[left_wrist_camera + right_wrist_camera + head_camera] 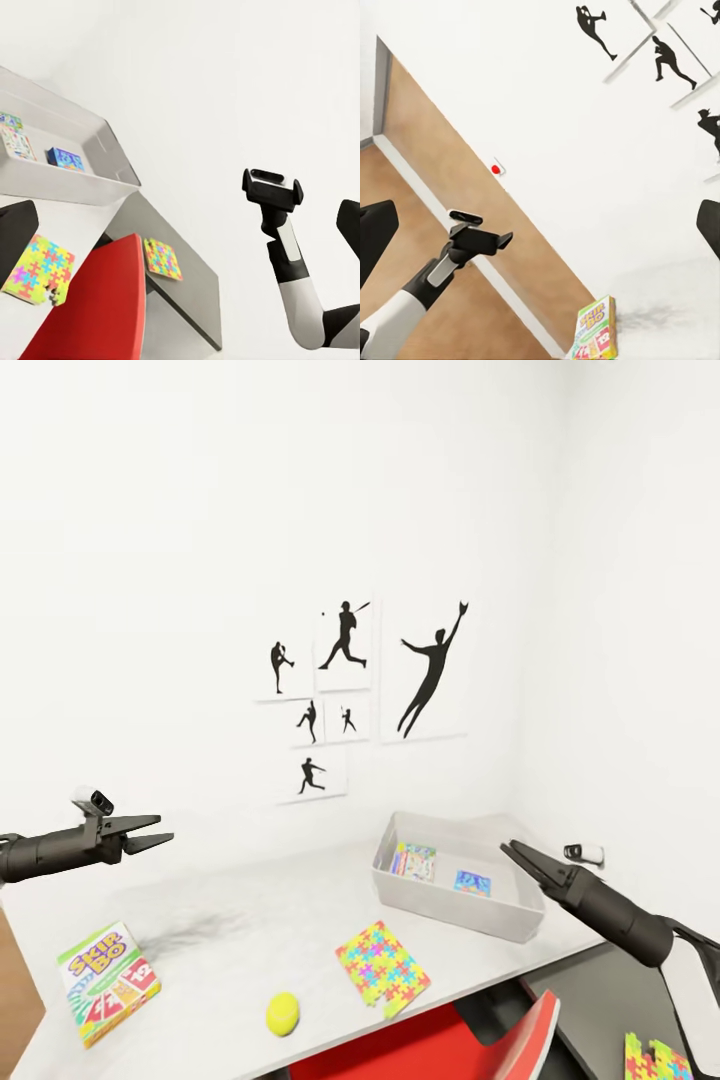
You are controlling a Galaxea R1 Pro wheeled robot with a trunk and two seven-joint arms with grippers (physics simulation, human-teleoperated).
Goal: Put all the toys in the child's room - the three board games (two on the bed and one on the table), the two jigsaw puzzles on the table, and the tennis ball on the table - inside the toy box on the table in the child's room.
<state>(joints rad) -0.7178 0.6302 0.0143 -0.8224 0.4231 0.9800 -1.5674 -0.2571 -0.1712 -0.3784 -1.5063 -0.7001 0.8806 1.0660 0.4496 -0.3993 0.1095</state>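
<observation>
Both arms hover apart over the table [250, 920], clear of the toys. Left gripper [150, 833] is spread, empty; right gripper [520, 855] too, by the box [455, 905] at centre right, holding two games. Ball [283, 1013], puzzle [382, 963] and Skip-Bo [108, 982] wait lower left.

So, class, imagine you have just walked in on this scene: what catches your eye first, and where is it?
The black baseball-player silhouettes on the white wall stand out first. Below them on the pale table sit bright toys: a Skip-Bo box near the left edge, a yellow tennis ball at the front, and a multicoloured jigsaw puzzle beside the grey toy box, which holds two small board games.
</observation>
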